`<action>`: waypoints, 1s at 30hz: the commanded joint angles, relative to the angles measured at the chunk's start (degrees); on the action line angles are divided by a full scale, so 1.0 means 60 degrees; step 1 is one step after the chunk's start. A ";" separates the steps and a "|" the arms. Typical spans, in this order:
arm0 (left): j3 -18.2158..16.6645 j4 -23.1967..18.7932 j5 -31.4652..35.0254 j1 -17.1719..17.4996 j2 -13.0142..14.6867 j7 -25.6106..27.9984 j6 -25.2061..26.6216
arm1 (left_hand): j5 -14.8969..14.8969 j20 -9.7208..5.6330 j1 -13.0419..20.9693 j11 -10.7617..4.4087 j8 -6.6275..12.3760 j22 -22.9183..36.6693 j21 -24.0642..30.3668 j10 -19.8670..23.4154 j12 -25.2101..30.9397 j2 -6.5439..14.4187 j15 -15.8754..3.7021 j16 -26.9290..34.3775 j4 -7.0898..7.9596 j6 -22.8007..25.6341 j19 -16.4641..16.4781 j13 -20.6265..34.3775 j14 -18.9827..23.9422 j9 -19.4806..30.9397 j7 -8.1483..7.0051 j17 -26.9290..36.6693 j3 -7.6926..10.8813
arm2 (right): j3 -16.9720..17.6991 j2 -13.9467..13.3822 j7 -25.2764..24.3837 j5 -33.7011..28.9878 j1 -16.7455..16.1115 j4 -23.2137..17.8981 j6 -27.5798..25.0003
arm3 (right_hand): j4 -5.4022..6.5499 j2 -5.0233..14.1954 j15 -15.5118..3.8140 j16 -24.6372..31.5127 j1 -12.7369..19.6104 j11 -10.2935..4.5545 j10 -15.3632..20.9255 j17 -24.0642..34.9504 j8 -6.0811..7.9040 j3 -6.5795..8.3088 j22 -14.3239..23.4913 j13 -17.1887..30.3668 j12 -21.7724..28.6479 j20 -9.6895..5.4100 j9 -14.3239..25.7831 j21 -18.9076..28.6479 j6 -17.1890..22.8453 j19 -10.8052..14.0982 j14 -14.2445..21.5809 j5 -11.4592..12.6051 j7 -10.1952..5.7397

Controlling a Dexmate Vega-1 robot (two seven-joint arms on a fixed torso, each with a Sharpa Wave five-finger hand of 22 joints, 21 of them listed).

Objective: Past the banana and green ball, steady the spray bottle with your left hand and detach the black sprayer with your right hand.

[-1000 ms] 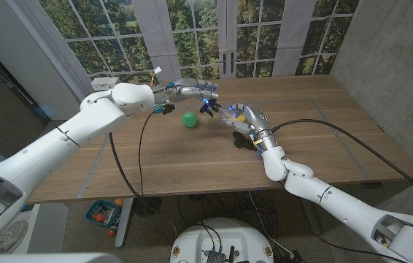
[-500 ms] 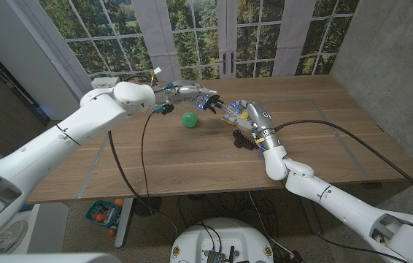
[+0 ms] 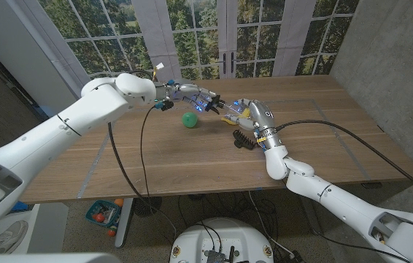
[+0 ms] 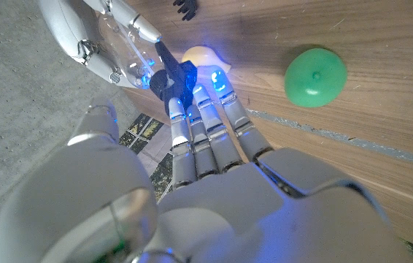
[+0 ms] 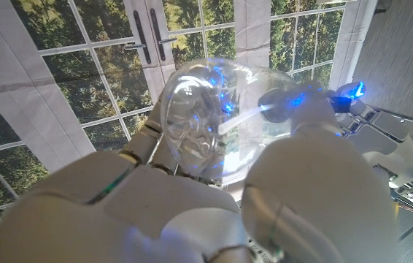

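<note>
A clear spray bottle (image 3: 230, 111) is held off the table by my right hand (image 3: 252, 117), its round body (image 5: 206, 124) between that hand's fingers. Its black sprayer (image 4: 174, 80) points toward my left hand (image 3: 195, 97), whose fingertips (image 4: 184, 109) close on it under blue light. The green ball (image 3: 190, 119) lies on the wooden table (image 3: 192, 164) just in front of the left hand, also the green ball (image 4: 315, 77). A yellow banana (image 4: 203, 58) lies under the bottle, mostly hidden.
A small black ridged object (image 3: 244, 140) lies on the table by my right wrist. Cables trail from both arms across the table. Windows and a grey wall stand behind the table's far edge.
The right hand has carried the bottle slightly back and to the right. The left hand has stayed at the sprayer, its fingers drawn closer on it.
</note>
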 commanded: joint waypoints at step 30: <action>-0.0184 0.1478 -0.1038 -0.0234 -0.0268 -0.2446 -0.2617 | 0.0069 -0.0379 0.2010 -0.0948 -0.0923 0.0115 0.0064 -0.0912 -0.0935 0.0073 -0.0625 -0.1030 0.0021 -0.0875 -0.1280 0.0038 -0.2189 0.0056 -0.0739 0.0142 0.1126 | -0.0821 0.0115 -0.0047 0.0170 0.0818 0.1398 0.0874 | 0.0233 0.1760 -0.1243 -0.0324 0.1653 -0.1629 0.1605 0.0318 0.0085 0.0107 -0.0020 0.0145 0.0016 -0.1325 0.0136 0.0402 0.2066 -0.0178 0.0192 0.0132 -0.2044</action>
